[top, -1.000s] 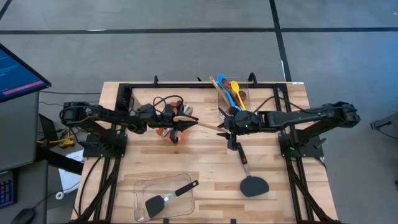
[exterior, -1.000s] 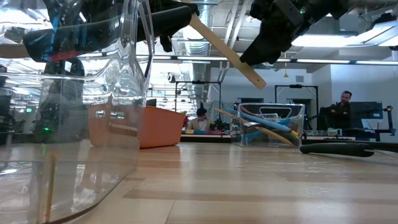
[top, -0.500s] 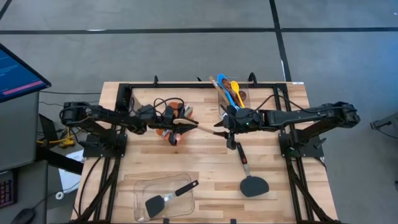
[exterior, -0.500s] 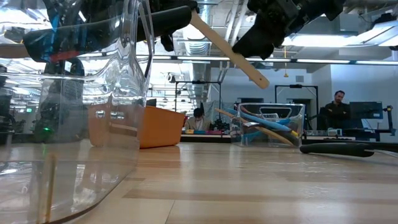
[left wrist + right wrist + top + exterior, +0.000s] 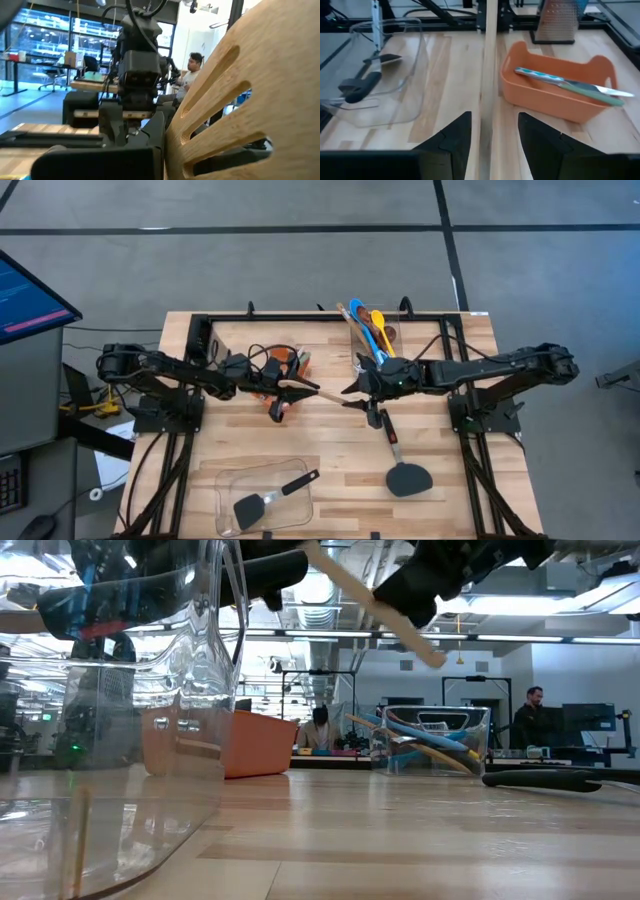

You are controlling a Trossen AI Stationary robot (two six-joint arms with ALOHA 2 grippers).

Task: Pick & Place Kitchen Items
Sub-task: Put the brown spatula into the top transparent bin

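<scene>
My left gripper [image 5: 285, 385] is shut on a slotted wooden turner [image 5: 320, 390], held above the table's middle over an orange bin [image 5: 288, 359]. The turner's slotted head [image 5: 235, 100] fills the left wrist view. Its long handle [image 5: 487, 65] reaches toward the table's right. My right gripper [image 5: 353, 392] is open, with one finger [image 5: 452, 137] on either side of the handle near its free end [image 5: 432, 655]. I see a gap at both fingers. My left gripper holds the turner by its slotted head [image 5: 176, 145], pinched between the fingers. The fingers come level from the table's left and lie along the turner. The turner is lifted clear, its handle [image 5: 365, 595] slanting down toward the right.
A clear container [image 5: 385, 332] at the far right holds blue, yellow and wooden spoons. A black spatula [image 5: 405, 477] lies on the table at the near right. A clear container [image 5: 232, 480] at the near left holds another black spatula [image 5: 255, 502]. The orange bin [image 5: 545, 95] holds a slim tool [image 5: 570, 86].
My right gripper has gone toward the table's left, along the turner's handle toward my left gripper, and its fingers now stand around the handle's free end. The handle's free end has risen a little.
</scene>
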